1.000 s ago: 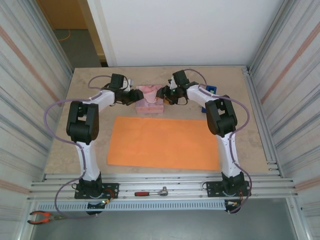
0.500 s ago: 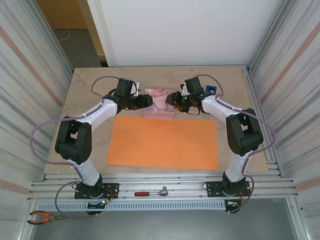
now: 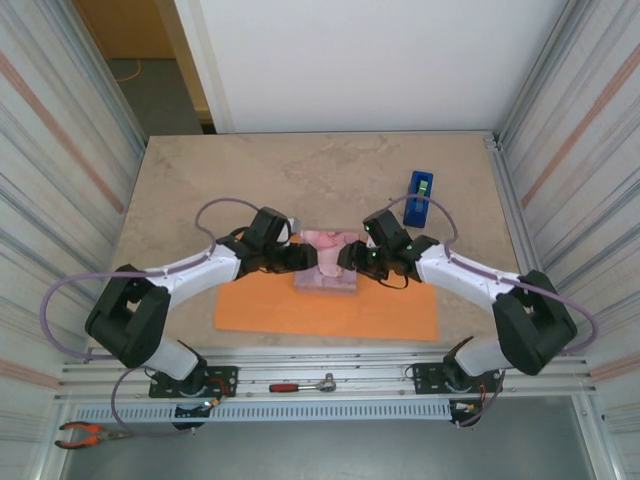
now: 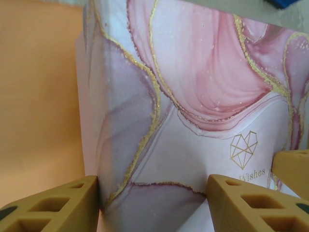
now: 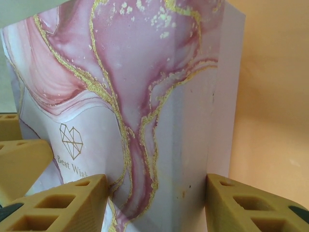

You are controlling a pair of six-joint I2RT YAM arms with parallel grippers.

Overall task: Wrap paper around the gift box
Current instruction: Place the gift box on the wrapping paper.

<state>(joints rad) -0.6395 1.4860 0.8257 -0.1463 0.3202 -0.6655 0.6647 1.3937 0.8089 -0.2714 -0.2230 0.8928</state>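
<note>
The gift box (image 3: 328,262) is a pink marbled block with gold veins and a "Best Wishes" print. It sits over the far edge of the orange paper (image 3: 330,310). My left gripper (image 3: 303,258) clamps its left end and my right gripper (image 3: 352,258) its right end. In the left wrist view the gift box (image 4: 193,96) fills the gap of the left gripper (image 4: 153,203), with the paper (image 4: 38,96) beside it. In the right wrist view the right gripper (image 5: 157,203) has the gift box (image 5: 145,87) pinched between its tan fingers (image 5: 63,203), over the paper (image 5: 275,96).
A blue tape dispenser (image 3: 420,196) stands on the table at the back right. A red-handled ratchet (image 3: 300,385) lies on the front rail and orange pliers (image 3: 85,433) at the near left. Ribbed metal walls (image 3: 60,200) close in both sides.
Both arms have carried the gift box from the back of the table forward, to over the paper's far edge. The blue tape dispenser has come into full view.
</note>
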